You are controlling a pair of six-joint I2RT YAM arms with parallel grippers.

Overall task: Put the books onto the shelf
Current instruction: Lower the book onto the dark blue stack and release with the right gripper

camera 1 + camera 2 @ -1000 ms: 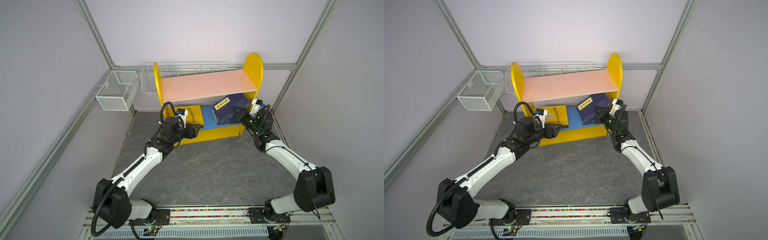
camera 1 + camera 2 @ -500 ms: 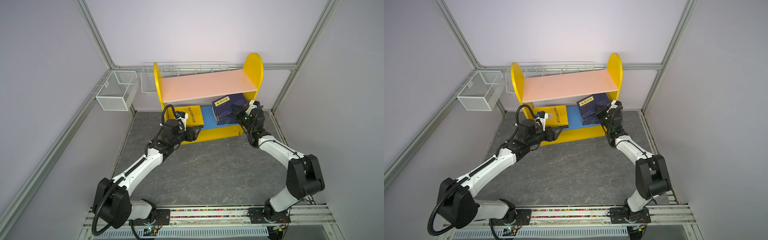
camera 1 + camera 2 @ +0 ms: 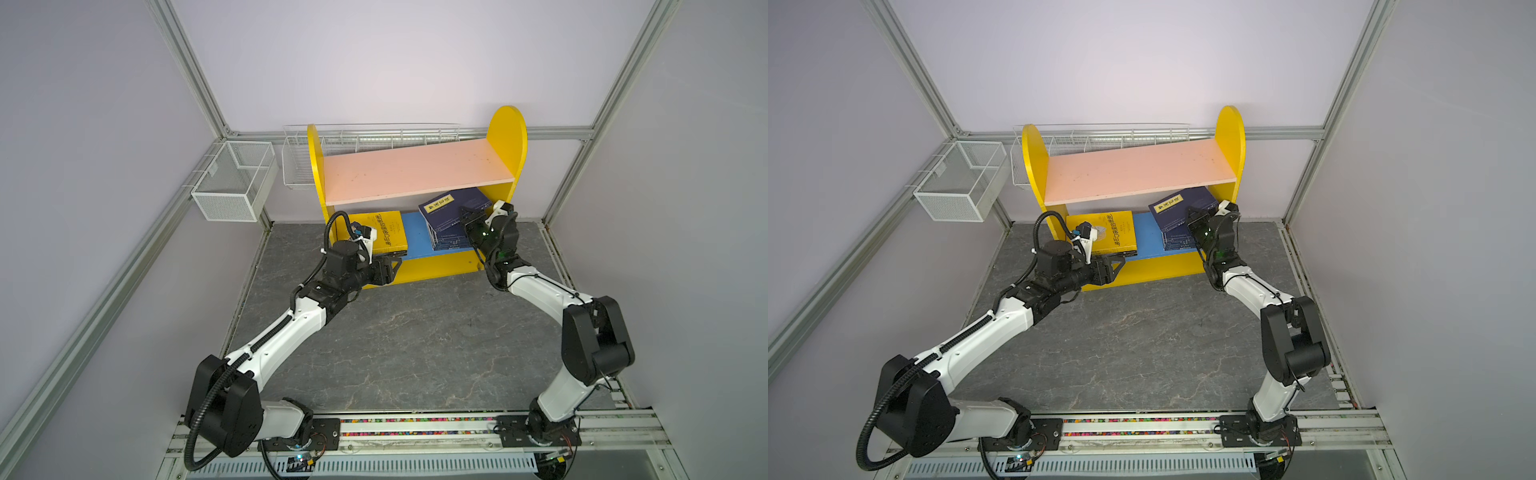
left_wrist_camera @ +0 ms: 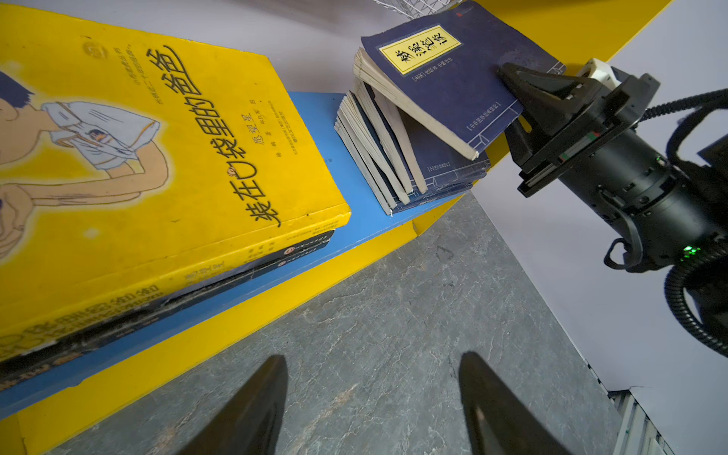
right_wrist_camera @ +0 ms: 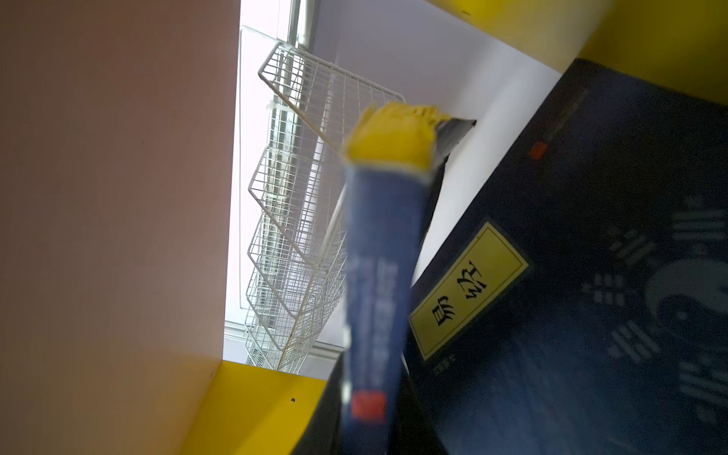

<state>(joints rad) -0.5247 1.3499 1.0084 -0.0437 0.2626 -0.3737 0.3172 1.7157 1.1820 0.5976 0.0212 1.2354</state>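
The jaws of the left gripper [image 4: 372,398] are held apart, empty. Those of the right gripper [image 4: 509,103] are set astride the top navy paperback [image 4: 433,82], which is leaned on the shelf [image 4: 311,112]; whether it is clamped cannot be told. Light and floppy, it is judged best pinched near its spine.

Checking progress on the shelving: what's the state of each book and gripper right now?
Top navy book: tilted on the navy stack.
Navy stack: lying on the blue board.
Yellow book: flat, atop darker books.
Left gripper: open, empty.
Right gripper: astride top navy book's edge, grip unclear.
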